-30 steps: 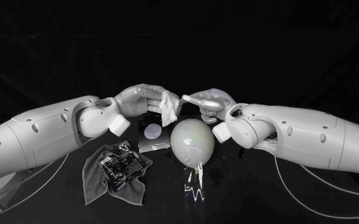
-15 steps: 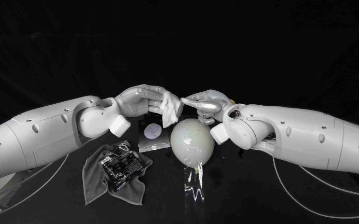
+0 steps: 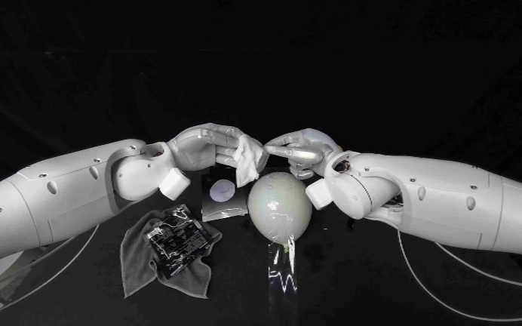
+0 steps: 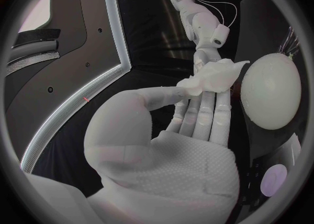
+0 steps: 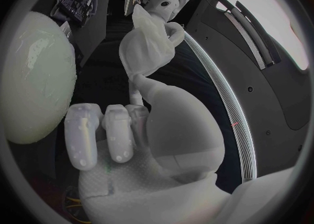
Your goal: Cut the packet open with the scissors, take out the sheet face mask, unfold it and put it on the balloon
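My left hand [image 3: 207, 146] pinches the folded white sheet mask [image 3: 250, 158] between thumb and fingers, just above and behind the balloon. The left wrist view shows the mask [image 4: 212, 77] at my left fingertips [image 4: 203, 106]. The pale egg-shaped balloon [image 3: 280, 204] lies on the table between my arms; it is also in both wrist views [image 4: 271, 90] [image 5: 33, 77]. My right hand [image 3: 302, 150] hovers close to the right of the mask, most fingers [image 5: 98, 132] curled in on nothing. One finger points at the mask [image 5: 147, 46]. The silver packet [image 3: 223, 193] lies left of the balloon.
A grey cloth [image 3: 147, 262] lies at front left with a dark, glinting rectangular thing on it [image 3: 176, 241]. A clear strip [image 3: 285, 266] trails on the table in front of the balloon. Both forearms flank the balloon closely.
My right hand has hardly moved, and its outstretched finger still points at the mask. My left hand still holds the mask in the same place.
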Robot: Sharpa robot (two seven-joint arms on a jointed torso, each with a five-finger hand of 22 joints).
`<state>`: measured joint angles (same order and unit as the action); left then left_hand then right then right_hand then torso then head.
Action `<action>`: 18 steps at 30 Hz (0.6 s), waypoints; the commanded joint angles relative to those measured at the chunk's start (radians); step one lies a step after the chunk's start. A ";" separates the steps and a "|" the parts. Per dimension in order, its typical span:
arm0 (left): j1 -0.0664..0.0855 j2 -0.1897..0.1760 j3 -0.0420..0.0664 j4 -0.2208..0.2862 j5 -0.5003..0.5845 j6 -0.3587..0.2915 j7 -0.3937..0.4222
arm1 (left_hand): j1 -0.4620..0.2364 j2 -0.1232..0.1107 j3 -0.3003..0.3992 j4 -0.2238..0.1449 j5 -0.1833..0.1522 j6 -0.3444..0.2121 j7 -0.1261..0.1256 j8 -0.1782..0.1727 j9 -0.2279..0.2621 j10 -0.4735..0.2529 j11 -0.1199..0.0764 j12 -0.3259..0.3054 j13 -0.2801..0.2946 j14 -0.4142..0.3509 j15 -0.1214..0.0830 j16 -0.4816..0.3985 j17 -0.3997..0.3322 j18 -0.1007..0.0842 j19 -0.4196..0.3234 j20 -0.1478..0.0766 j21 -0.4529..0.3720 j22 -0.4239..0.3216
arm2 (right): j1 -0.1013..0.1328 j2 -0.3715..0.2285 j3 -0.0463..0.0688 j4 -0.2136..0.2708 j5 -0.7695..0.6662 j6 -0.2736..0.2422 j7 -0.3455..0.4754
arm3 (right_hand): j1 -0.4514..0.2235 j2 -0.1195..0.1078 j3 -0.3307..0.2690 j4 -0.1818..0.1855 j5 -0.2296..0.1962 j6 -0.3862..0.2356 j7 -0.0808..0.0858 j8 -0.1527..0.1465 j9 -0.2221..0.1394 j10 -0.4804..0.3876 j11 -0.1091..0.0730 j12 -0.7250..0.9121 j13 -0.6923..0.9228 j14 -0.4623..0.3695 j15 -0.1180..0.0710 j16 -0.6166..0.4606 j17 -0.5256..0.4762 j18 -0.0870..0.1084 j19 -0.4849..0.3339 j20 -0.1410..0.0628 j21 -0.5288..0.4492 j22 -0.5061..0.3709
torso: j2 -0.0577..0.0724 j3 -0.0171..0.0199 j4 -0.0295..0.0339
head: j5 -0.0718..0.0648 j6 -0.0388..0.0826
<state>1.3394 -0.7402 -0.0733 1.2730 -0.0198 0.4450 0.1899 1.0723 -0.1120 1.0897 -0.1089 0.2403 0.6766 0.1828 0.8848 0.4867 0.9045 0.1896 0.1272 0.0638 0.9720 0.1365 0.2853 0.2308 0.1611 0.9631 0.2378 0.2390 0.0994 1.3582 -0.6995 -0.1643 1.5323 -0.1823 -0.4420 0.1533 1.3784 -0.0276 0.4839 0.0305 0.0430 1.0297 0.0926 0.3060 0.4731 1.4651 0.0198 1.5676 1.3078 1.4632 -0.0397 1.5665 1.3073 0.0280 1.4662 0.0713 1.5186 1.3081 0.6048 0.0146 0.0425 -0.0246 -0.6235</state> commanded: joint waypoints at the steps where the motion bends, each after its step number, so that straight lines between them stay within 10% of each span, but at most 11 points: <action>1: 0.001 -0.002 0.001 0.005 -0.011 0.010 0.008 | 0.000 0.011 -0.006 -0.001 0.004 -0.004 0.050 0.005 0.194 0.000 0.001 -0.008 -0.001 -0.001 0.004 -0.003 0.002 0.020 -0.005 -0.002 0.004 0.001 | -0.001 -0.004 0.000 0.010 -0.017 -0.040 0.037 | -0.002 0.003 0.015 -0.006 0.006 0.002 -0.004 0.030 0.044 0.106 -0.007 0.003 0.263 0.108 -0.008 0.004 0.264 -0.016 0.078 -0.008 0.006 0.247 | 0.000 0.0005 -0.0004 | 0.000 0.002; 18: -0.010 -0.012 -0.011 0.020 -0.034 -0.030 -0.002 | 0.047 0.046 -0.190 0.028 -0.010 -0.024 0.072 -0.087 0.136 -0.049 0.021 -0.055 0.000 -0.007 0.015 -0.010 0.029 0.019 -0.028 0.008 0.029 0.010 | -0.002 -0.030 0.003 0.050 -0.135 -0.115 0.074 | -0.038 -0.008 0.065 -0.029 0.006 -0.006 -0.009 0.065 0.070 0.106 -0.011 0.003 0.263 0.108 -0.011 0.004 0.264 -0.018 0.082 -0.011 0.013 0.250 | 0.000 -0.0001 -0.0002 | -0.004 0.006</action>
<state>1.3311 -0.7527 -0.0848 1.2891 -0.0473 0.4290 0.1854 1.1153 -0.0614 0.9016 -0.0813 0.2351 0.6573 0.1829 0.7958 0.4928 0.8612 0.2108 0.0755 0.0638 0.9645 0.1438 0.2813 0.2600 0.1607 0.9425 0.2472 0.2622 0.1083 1.3562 -0.7284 -0.1627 1.5769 -0.2407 -0.5274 0.1958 1.3508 -0.0380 0.5419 0.0010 0.0485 1.0248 0.0882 0.3503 0.4731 1.4687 0.0161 1.5650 1.3080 1.4665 -0.0433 1.5673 1.3081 0.0279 1.4661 0.0643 1.5247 1.3075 0.6048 0.0148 0.0422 -0.0271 -0.6174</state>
